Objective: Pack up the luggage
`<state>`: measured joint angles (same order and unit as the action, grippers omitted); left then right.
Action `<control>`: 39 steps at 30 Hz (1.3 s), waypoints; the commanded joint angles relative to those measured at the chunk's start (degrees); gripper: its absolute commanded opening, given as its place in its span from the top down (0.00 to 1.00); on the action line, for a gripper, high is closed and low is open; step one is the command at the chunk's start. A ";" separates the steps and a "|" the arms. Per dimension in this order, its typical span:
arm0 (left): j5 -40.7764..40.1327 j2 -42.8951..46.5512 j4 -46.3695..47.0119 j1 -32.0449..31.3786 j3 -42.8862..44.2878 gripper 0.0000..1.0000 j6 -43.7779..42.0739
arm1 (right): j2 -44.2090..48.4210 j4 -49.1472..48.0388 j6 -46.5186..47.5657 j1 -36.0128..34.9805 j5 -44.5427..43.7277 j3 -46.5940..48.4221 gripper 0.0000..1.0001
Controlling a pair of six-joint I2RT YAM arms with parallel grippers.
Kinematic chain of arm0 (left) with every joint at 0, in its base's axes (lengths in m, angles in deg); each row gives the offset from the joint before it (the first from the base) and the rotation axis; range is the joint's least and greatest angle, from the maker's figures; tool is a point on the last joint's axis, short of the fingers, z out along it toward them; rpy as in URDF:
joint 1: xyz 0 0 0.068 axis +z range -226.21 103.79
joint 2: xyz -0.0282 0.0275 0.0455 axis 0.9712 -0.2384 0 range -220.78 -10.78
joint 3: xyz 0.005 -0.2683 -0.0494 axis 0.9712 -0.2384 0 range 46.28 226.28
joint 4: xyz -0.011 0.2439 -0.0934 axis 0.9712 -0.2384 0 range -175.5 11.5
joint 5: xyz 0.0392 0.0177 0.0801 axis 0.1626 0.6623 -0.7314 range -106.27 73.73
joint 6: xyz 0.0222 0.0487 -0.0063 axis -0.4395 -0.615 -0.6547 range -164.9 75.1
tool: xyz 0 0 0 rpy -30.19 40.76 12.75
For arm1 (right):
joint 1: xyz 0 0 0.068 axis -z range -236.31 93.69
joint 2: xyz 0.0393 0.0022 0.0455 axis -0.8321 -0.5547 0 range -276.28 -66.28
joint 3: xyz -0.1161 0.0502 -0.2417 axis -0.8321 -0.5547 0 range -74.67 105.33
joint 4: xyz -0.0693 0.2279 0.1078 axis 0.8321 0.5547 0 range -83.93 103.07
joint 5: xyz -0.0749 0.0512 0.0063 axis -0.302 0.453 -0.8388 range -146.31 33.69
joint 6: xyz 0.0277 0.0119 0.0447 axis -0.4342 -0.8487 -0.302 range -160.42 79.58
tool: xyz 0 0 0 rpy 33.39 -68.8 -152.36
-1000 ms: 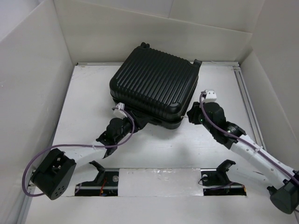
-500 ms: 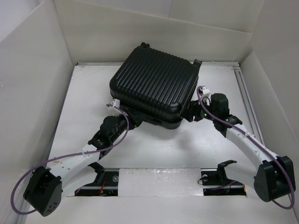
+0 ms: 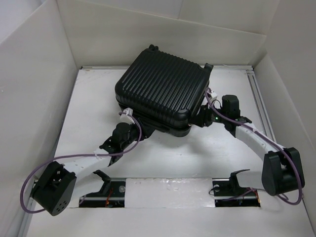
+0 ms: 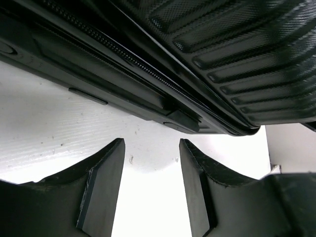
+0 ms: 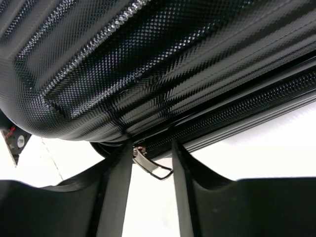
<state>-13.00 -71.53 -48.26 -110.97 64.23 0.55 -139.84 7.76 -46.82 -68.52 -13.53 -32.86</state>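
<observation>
The luggage point(image 3: 163, 91) is a black ribbed hard-shell suitcase lying flat at the middle back of the table, lid down. My left gripper point(image 3: 139, 127) is open at its near-left edge; in the left wrist view the fingers point(image 4: 106, 182) frame bare table just short of the shell's zip seam point(image 4: 123, 54). My right gripper point(image 3: 201, 118) is at the near-right corner. In the right wrist view its open fingers point(image 5: 114, 192) straddle a metal zip pull point(image 5: 153, 167) hanging from the zipper point(image 5: 232, 111), without pinching it.
White walls enclose the table on the left, back and right. A metal rail point(image 3: 259, 106) runs along the right side. Two black brackets point(image 3: 103, 178) point(image 3: 236, 178) stand on the base strip at the near edge.
The right arm has swung its elbow inward and brought its gripper in to the suitcase's near-right corner. The left arm has stayed nearly in place at the near-left edge.
</observation>
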 commanded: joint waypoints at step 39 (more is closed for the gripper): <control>2.80 -6.67 8.70 0.22 1.03 0.63 -0.72 | 25.21 10.79 -18.14 -10.20 -27.14 -8.51 0.48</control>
<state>-10.36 -80.75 -40.48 -110.97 64.21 0.57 -117.29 17.88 -65.87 -77.81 -39.82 -44.43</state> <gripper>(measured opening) 0.370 0.494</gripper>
